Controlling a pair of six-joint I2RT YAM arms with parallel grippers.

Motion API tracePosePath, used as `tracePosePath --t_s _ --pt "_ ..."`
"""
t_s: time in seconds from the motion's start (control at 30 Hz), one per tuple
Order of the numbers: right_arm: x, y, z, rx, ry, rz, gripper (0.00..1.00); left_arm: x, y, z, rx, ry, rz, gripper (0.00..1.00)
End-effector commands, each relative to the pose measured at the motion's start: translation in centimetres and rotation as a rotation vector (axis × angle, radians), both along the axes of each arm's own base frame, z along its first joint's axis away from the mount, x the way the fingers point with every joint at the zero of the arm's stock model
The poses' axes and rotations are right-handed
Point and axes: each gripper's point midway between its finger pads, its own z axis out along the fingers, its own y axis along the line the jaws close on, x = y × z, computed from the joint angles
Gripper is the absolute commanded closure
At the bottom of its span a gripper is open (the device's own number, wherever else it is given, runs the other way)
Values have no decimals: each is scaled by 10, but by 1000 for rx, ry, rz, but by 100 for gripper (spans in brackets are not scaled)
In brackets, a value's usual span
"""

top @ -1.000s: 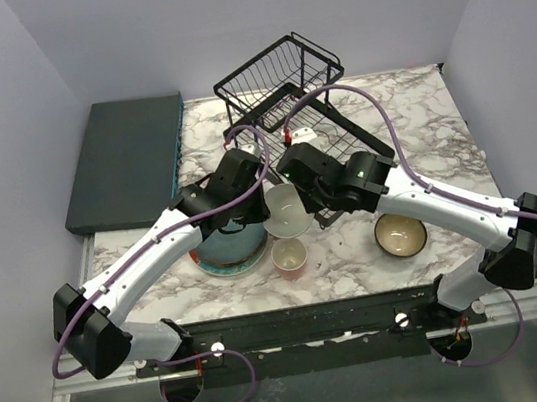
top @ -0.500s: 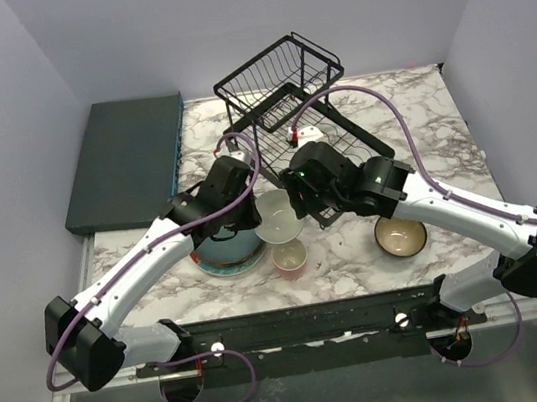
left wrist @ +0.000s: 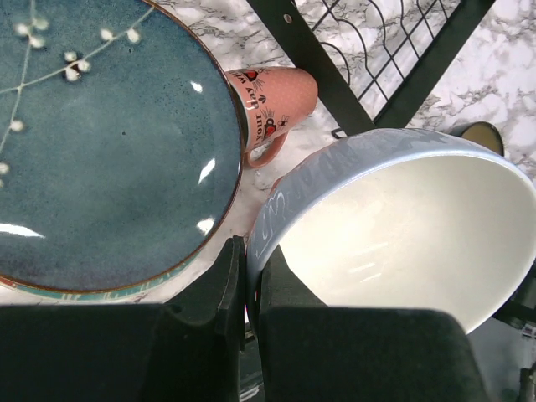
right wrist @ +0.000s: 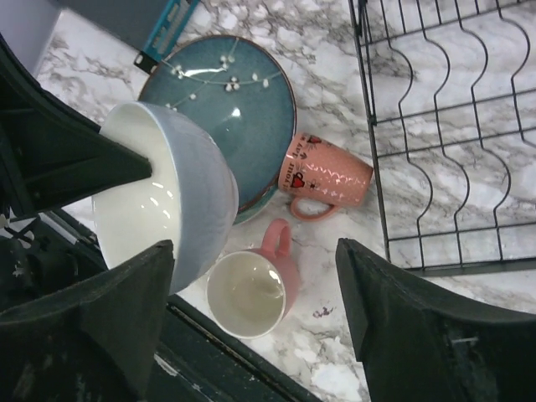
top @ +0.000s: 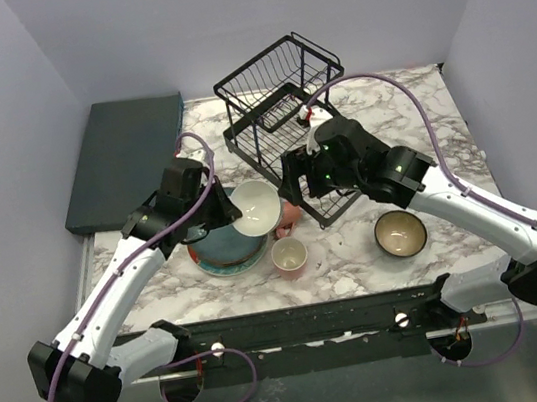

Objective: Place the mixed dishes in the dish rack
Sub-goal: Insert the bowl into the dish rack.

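- Both arms have moved: the left gripper (top: 226, 213) has pulled the white bowl (top: 255, 208) back to the left. The right gripper (right wrist: 251, 251) has slid off toward the dish rack (top: 277, 88).
- Far left, the dark teal slab (top: 126, 162) lies by the wall, its near corner close to the plates.
- Next, the left claw pinches the white bowl by its rim. The bowl is tipped and up in the air, over the edge of the stack of plates (top: 218, 254).
- Just right of the plates, the lying mug (right wrist: 327, 174) rests on its side. The upright mug (top: 289, 256) stands near it.
- Then comes the right claw, spread wide and holding nothing, close to the rack's front corner.
- No dish shows in the rack, so I think nothing is loaded yet. Bowl, plates, both mugs and the dark bowl (top: 400, 234) are all left to do.
- Room is tight in the middle: the right arm sits between the bowl and the rack, and the wire edges are close. The marble table (top: 416, 108) right of the rack has bare space.
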Motion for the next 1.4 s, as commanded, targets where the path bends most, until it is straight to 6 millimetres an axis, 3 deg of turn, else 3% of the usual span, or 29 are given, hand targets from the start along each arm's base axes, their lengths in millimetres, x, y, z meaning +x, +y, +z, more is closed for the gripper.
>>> tracePosePath --t_s 0.0,0.23,0.57,0.6,0.63,0.8,1.37 --pt "-12 18 25 165 12 140 12 -5 -10 29 -163 -51 -74 100" --pt "-20 24 40 326 77 225 0 -6 -8 47 -257 -73 -99 100" --pt "-37 34 39 480 170 302 0 -8 -9 65 -390 -78 -125 100" --pt "-37 36 56 513 144 320 0 -8 -9 67 -399 -83 -127 100" --pt "-40 36 40 503 182 317 0 -9 -9 68 -406 -86 -127 100" --pt "-44 39 38 560 210 316 0 -10 -10 76 -433 -109 -132 100" --pt "-47 45 54 701 182 333 1 -14 -12 76 -480 -110 -135 100"
